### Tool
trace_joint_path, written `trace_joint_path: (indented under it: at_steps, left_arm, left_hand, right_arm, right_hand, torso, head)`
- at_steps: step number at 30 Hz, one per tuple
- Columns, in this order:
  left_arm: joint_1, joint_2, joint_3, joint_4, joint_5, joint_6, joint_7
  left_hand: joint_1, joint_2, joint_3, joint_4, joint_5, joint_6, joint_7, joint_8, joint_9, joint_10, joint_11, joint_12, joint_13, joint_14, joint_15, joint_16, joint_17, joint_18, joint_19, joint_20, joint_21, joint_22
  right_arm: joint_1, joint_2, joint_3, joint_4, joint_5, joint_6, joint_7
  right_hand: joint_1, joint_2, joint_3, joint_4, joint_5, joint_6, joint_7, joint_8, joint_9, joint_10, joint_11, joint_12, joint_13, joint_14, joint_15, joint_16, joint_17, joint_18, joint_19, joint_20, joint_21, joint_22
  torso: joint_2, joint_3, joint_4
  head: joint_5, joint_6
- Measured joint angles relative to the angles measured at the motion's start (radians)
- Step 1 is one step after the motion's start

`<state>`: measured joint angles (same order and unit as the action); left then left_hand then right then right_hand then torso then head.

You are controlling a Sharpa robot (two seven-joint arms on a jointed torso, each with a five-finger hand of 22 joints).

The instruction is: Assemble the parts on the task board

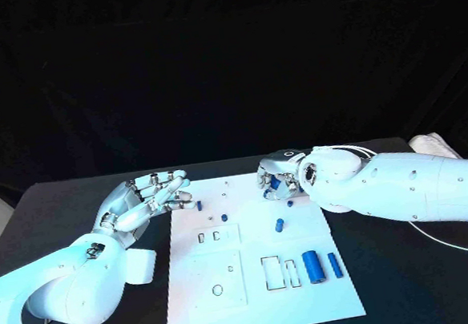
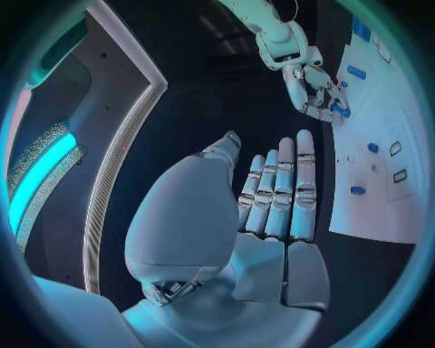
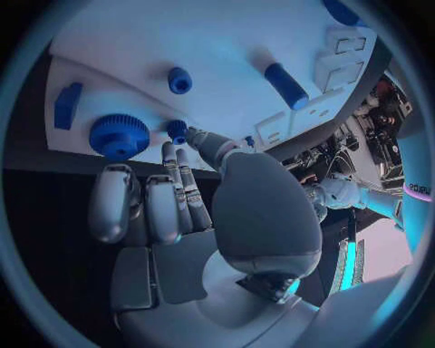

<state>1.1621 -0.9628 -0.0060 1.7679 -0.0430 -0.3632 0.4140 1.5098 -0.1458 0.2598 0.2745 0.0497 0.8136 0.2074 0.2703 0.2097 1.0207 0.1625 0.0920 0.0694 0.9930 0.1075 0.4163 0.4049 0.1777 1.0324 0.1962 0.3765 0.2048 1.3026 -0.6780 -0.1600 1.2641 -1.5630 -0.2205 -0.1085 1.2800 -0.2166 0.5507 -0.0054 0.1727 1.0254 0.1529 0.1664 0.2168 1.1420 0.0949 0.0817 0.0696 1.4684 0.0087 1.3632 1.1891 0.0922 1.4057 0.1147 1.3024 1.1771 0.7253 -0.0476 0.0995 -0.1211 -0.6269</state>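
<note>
task board (image 1: 265, 303) – white plate mid-table, long axis running away from the robot | large blue cylinder (image 1: 313, 265) and slimmer blue pin (image 1: 334, 265) lie side by side near its right edge, both pointing lengthwise along the board | left hand (image 1: 146, 200) – fingers apart, empty, beside the far-left corner | right hand (image 1: 282, 173) – fingers curled over the far edge by a blue gear (image 3: 119, 135); grip cannot be told

L hand (image 1: 151, 197) empty, R hand (image 1: 285, 173) curled

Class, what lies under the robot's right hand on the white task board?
Under the right hand, the right wrist view shows a blue toothed gear and small blue peg on the white task board; anything beneath the palm is hidden.
</note>
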Motion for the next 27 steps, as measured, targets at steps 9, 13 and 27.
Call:
trace_joint_path:
  at_steps: [9, 13, 27]
  left_arm:
    - [0.0, -0.001, 0.0, 0.0, 0.0, -0.001, -0.003]
    - [0.0, -0.001, 0.0, 0.0, 0.0, -0.001, -0.003]
    - [0.0, -0.001, 0.0, -0.002, 0.0, -0.001, -0.006]
  left_hand:
    - [0.0, 0.0, 0.003, -0.003, 0.0, 0.0, 0.0, 0.0, -0.001, 0.004, 0.004, 0.0, 0.0, 0.0, 0.0, 0.005, 0.002, 0.0, 0.0, 0.0, 0.0, 0.002]
    - [0.0, 0.0, 0.003, -0.003, 0.0, 0.0, 0.0, 0.0, -0.001, 0.004, 0.004, 0.0, 0.0, 0.0, 0.0, 0.005, 0.003, 0.0, 0.0, 0.0, 0.004, 0.003]
    - [0.0, 0.0, 0.003, -0.003, 0.0, 0.0, 0.0, 0.0, -0.001, 0.007, 0.0, 0.0, 0.0, 0.0, 0.0, 0.005, 0.005, 0.0, -0.003, 0.003, 0.004, 0.004]
  right_arm:
    - [0.0, 0.005, 0.0, -0.011, 0.001, 0.006, -0.002]
    - [0.0, 0.006, 0.0, -0.013, 0.001, 0.009, -0.003]
    - [0.0, 0.004, 0.001, -0.012, -0.005, 0.011, -0.007]
  right_hand:
    - [-0.001, 0.001, 0.005, 0.005, 0.004, 0.01, -0.002, 0.007, 0.005, 0.01, -0.006, 0.004, 0.0, 0.0, 0.0, 0.004, 0.001, 0.0, 0.004, -0.004, 0.003, 0.007]
    - [-0.001, 0.001, 0.008, 0.002, 0.004, 0.01, -0.002, 0.007, 0.006, 0.01, -0.006, 0.004, 0.0, 0.0, 0.0, 0.004, 0.001, 0.0, 0.004, -0.004, 0.003, 0.008]
    - [-0.001, 0.001, 0.025, -0.006, 0.004, 0.014, -0.006, 0.011, 0.013, 0.017, -0.006, 0.004, -0.001, 0.0, 0.0, 0.008, -0.003, 0.0, 0.004, -0.004, 0.003, 0.008]
  torso:
    - [0.005, -0.0026, 0.0037]
    - [0.006, -0.0034, 0.0047]
    - [0.01, -0.0044, 0.0077]
  head:
    - [-0.002, 0.0]
    - [-0.002, -0.002]
    - [-0.004, -0.001]
